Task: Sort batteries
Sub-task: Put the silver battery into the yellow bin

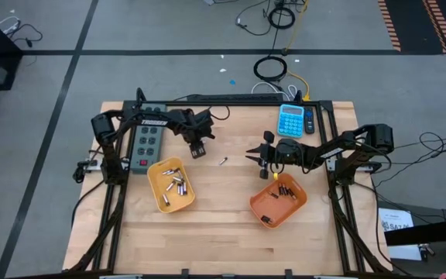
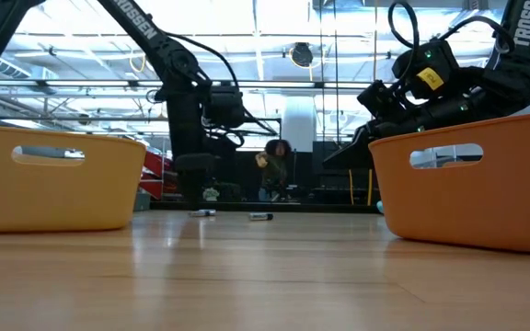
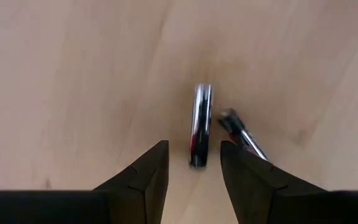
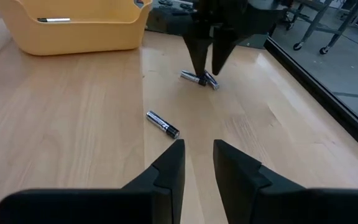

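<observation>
on the worktop's left half, the left gripper point(image 1: 198, 149) hangs over two loose batteries, fingers apart.
from the left: the yellow tray point(image 1: 170, 185) holds silvery batteries, and just beyond it the left wrist view shows a silvery battery point(image 3: 200, 126) lying between the parted fingers point(image 3: 146, 176), a second battery point(image 3: 241, 132) touching or just beside it; the high view hides both under the gripper. a silvery battery point(image 1: 223, 162) with a black end lies mid-worktop, between the two arms. the right gripper point(image 1: 263, 159), fingers apart and empty, hovers beside the orange tray point(image 1: 279, 202) of dark ones, facing that battery. the pick seems in hand: next, lower and close on the silvery battery alone, without nudging its neighbour.
</observation>
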Tool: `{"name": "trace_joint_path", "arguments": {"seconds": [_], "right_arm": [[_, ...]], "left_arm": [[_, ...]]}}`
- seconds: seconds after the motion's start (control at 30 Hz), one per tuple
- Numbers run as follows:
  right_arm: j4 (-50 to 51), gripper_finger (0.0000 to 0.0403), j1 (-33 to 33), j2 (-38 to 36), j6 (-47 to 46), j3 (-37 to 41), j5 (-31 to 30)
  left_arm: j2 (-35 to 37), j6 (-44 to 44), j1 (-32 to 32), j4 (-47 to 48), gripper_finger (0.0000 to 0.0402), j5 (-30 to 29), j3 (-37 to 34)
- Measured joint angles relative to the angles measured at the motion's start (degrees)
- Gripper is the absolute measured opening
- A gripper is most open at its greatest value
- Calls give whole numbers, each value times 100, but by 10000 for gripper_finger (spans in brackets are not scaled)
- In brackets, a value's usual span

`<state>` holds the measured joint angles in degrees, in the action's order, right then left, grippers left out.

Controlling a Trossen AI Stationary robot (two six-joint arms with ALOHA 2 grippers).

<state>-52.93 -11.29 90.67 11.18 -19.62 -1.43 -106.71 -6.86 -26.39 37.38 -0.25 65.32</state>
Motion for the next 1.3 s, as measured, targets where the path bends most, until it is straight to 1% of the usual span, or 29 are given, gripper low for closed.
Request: {"name": "trace_joint_path", "arguments": {"seconds": [0.27, 0.37, 0.43, 0.57, 0.6, 0.67, 0.83, 1.0, 1.07, 1.17, 1.2, 1.3], "right_arm": [[15, 77, 0, 0, -9, 0, 0], [15, 77, 0, 0, -11, 0, 0], [13, 77, 0, 0, -11, 0, 0], [11, 77, 0, 0, -10, 0, 12], [11, 77, 0, 0, -9, 0, 53], [11, 77, 0, 0, -9, 0, 156], [14, 77, -41, 0, 4, 0, 162], [18, 77, -79, 0, -32, 0, 138], [31, 77, -79, 0, -79, 0, 140], [71, 77, -79, 0, -157, 0, 107], [85, 77, -79, 0, -170, 0, 85], [200, 77, -56, 0, -179, 0, -71]], "left_arm": [[-102, -2, -4, -364, 154, 128, 4], [-198, -10, 0, -446, 140, 177, 18], [-265, -12, 12, -462, 118, 175, 22], [-309, 7, 22, -469, 31, 175, 26], [-311, 9, 26, -462, 23, 177, 26], [-306, 16, 35, -456, 23, 175, 26], [-79, 42, 143, -228, 23, 150, 145], [706, 155, 416, -245, 23, 302, 262], [956, 404, 568, -24, 23, 632, 251], [1336, 976, 928, 477, 23, 1358, 252], [1449, 1096, 1093, 728, 23, 1506, 249], [1694, 1434, 1680, 1347, 23, 1696, 78]]}}
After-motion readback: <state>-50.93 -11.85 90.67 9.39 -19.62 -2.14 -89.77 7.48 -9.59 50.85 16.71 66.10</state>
